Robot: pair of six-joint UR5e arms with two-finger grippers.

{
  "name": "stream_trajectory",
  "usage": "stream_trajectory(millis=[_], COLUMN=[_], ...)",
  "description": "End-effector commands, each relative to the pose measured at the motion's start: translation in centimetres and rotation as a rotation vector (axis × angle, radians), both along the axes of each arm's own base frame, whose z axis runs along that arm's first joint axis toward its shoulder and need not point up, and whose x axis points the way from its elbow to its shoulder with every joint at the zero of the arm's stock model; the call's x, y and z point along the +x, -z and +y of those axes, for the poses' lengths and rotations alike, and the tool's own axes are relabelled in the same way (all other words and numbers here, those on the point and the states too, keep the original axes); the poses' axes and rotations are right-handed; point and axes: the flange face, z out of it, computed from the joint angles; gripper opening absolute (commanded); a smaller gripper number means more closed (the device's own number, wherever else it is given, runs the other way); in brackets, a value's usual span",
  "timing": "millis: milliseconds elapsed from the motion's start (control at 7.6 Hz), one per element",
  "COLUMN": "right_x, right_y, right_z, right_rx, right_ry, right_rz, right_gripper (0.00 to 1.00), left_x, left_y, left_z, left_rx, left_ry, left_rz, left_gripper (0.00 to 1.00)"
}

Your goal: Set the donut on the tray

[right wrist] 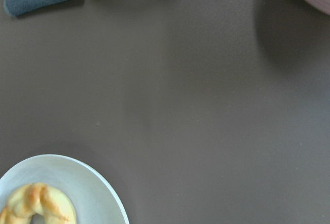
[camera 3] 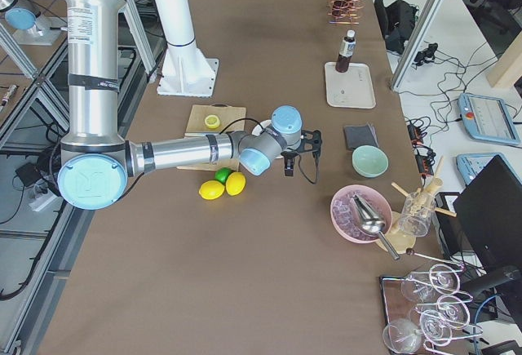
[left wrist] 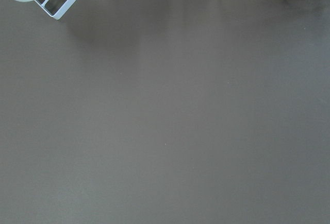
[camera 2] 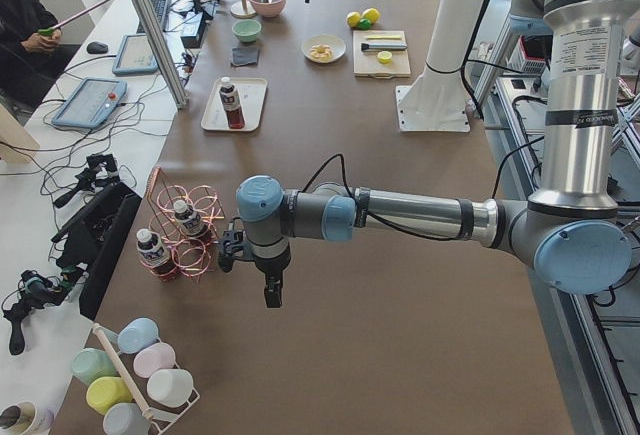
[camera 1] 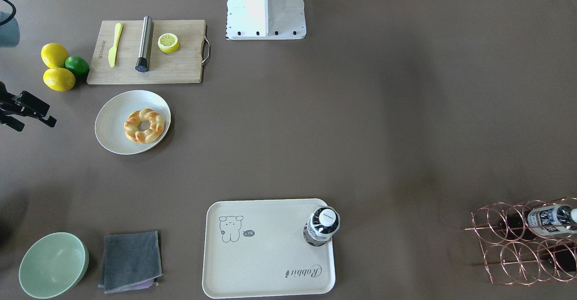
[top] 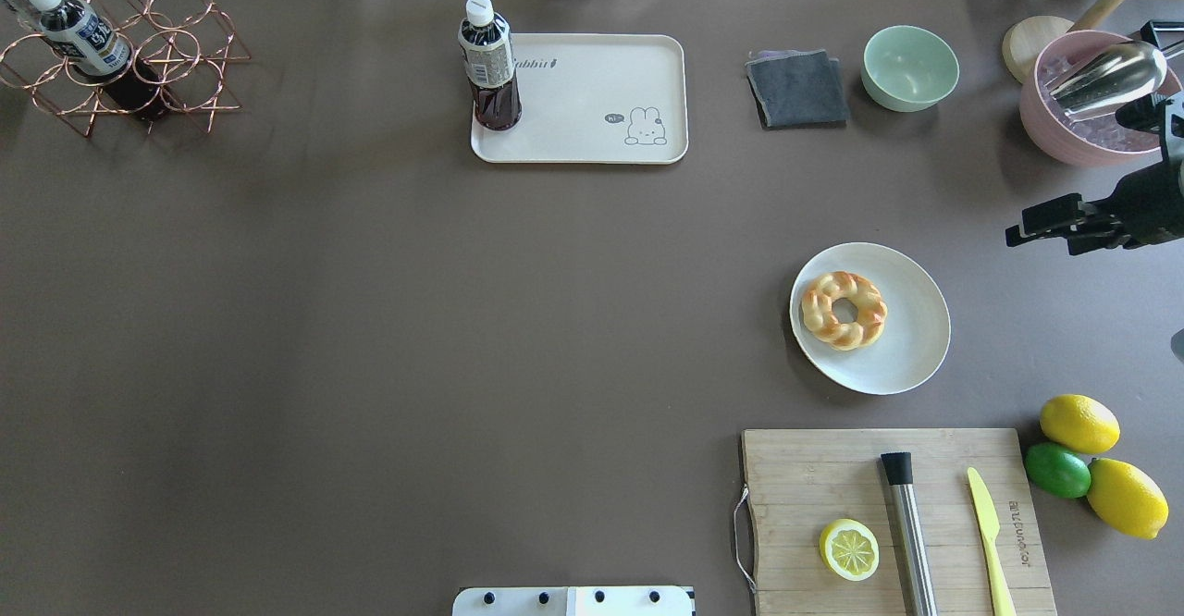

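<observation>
The donut (top: 844,310), a golden twisted ring, lies on the round off-white plate (top: 911,338) at the table's right. It also shows in the front view (camera 1: 144,126) and at the lower left of the right wrist view (right wrist: 36,206). The cream tray (top: 592,107) with the animal drawing sits at the far middle and carries an upright dark bottle (top: 490,66) in one corner. My right gripper (top: 1041,232) is open and empty, to the right of the plate and apart from it. My left gripper (camera 2: 250,275) shows only in the left side view, beside the wire rack; I cannot tell if it is open.
A wooden cutting board (top: 814,496) with a lemon half (top: 849,549), a steel rod and a yellow knife lies near the plate. Two lemons and a lime (top: 1057,469) sit beside it. A green bowl (top: 910,67), grey cloth (top: 797,89), pink bowl (top: 1091,135) and copper rack (top: 120,52) stand along the far edge.
</observation>
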Motion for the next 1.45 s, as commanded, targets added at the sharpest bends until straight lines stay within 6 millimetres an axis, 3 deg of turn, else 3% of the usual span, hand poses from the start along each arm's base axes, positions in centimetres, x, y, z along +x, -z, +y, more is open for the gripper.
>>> stream_trajectory(millis=[0, 395, 526, 921, 1053, 1316], right_x=[-5.4, -11.8, -12.7, -12.8, -12.8, -12.7], right_y=[0.7, 1.1, 0.9, 0.3, 0.1, -0.2], right_z=[1.9, 4.0, 4.5, 4.9, 4.9, 5.0], right_rx=[0.027, 0.009, -0.003, -0.009, -0.019, -0.016], right_ry=[0.092, 0.089, 0.092, 0.096, 0.091, 0.084], right_rz=[0.0, 0.05, 0.057, 0.066, 0.067, 0.079], right_gripper=[1.0, 1.0, 1.0, 1.0, 0.77, 0.19], left_x=[0.0, -0.1, -0.1, -0.2, -0.2, -0.2], left_y=[-0.2, -0.2, -0.2, -0.3, -0.3, -0.3], left_z=[0.1, 0.1, 0.1, 0.2, 0.2, 0.2], left_rx=[-0.002, -0.001, -0.001, -0.003, -0.003, -0.003], left_ry=[-0.001, -0.001, -0.001, 0.0, 0.0, 0.0], left_rz=[-0.002, -0.002, -0.002, -0.003, -0.003, -0.003], left_gripper=[0.98, 0.98, 0.98, 0.98, 0.98, 0.98])
